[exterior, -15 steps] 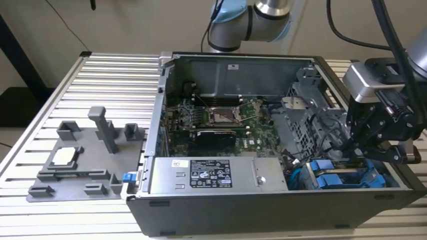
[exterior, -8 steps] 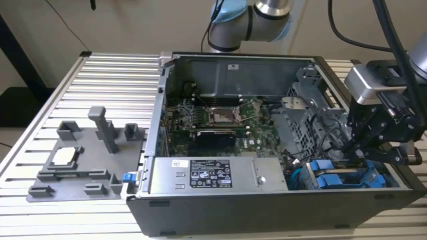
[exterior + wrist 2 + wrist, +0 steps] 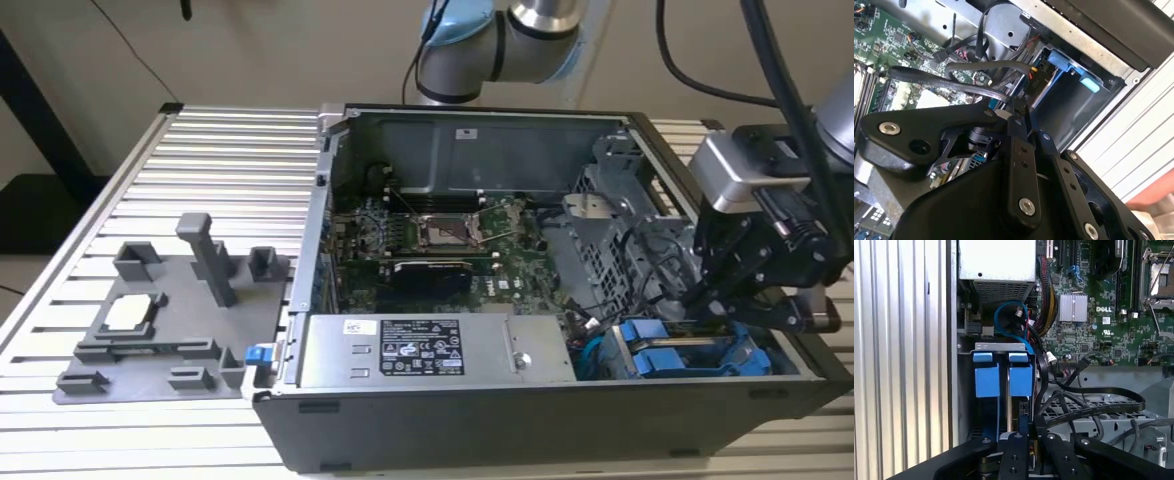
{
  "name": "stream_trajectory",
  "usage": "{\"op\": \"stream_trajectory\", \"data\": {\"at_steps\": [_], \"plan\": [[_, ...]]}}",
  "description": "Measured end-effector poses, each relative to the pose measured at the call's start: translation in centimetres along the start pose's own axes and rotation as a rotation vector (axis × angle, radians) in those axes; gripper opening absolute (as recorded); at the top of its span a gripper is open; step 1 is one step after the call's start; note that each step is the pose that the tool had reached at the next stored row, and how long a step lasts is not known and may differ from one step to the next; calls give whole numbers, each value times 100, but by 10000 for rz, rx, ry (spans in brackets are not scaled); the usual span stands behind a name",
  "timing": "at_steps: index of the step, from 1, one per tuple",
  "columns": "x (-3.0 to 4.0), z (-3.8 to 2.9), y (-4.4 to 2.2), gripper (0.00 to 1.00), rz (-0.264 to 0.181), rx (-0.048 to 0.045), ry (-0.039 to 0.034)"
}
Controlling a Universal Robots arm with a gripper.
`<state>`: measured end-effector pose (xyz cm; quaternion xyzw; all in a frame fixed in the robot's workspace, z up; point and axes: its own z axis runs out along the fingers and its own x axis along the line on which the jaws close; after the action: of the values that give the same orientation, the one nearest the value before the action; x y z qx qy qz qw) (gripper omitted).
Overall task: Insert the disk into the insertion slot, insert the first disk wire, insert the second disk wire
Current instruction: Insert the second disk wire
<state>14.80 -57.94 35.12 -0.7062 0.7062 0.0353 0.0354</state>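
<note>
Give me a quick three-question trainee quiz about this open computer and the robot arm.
1. True or false: the computer case has its side cover on.
2. The gripper is nearest to: A) the grey fixture plate, B) the blue drive brackets, C) the processor socket.
3. Fill in: in the first wrist view, the cable looped between the power supply and the brackets is ____.

Key: 1 false; 2 B; 3 blue.
</note>
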Motion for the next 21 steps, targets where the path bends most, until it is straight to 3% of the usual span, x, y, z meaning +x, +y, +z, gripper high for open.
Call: {"op": "stream_trajectory", "data": {"at_steps": [7,21], "plan": [[7,50,-18,16,7,-21,-66],[37,130,-27,16,108,-46,-66]]}}
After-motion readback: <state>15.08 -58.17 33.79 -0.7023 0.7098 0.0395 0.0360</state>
